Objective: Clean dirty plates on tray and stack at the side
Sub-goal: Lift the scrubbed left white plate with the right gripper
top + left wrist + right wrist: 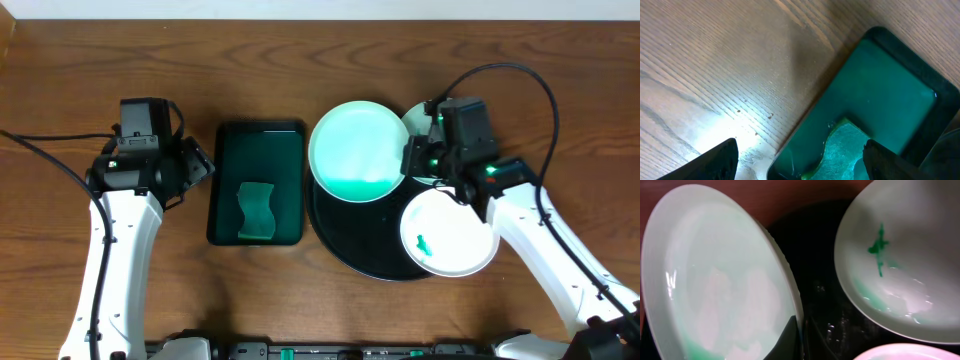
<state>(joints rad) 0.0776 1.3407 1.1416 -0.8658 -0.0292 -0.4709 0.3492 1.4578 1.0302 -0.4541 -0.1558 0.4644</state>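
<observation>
The left arm is reaching up the left side of the surface [80,80], its wrist bent so the left tool [203,168] is pointing toward the green tray [257,150]. The right arm is angling in from the lower right, its wrist passing over the edge of the smeared plate [455,235], and the right tool [408,160] is meeting the right edge of the held plate [357,150].

The left wrist view is showing what the overhead cannot: the left tool [802,162] is standing spread wide with nothing between its fingertips [720,160], hovering over bare wood and a corner of the green tray [900,95], where a green sponge [840,150] is lying. The right wrist view is showing the right tool [795,340] pressed together on the rim of the held plate [720,280], one dark finger lying inside the rim.

The held plate is sitting over the upper left rim of the black tray [350,245], partly overhanging the wood. It is looking white with a mint cast and a pale green film pooling along its lower edge. The smeared plate [905,255] is resting on the tray's right side, carrying a small dark green mark. A third plate [418,122] is peeking out behind the right tool, mostly hidden.
</observation>
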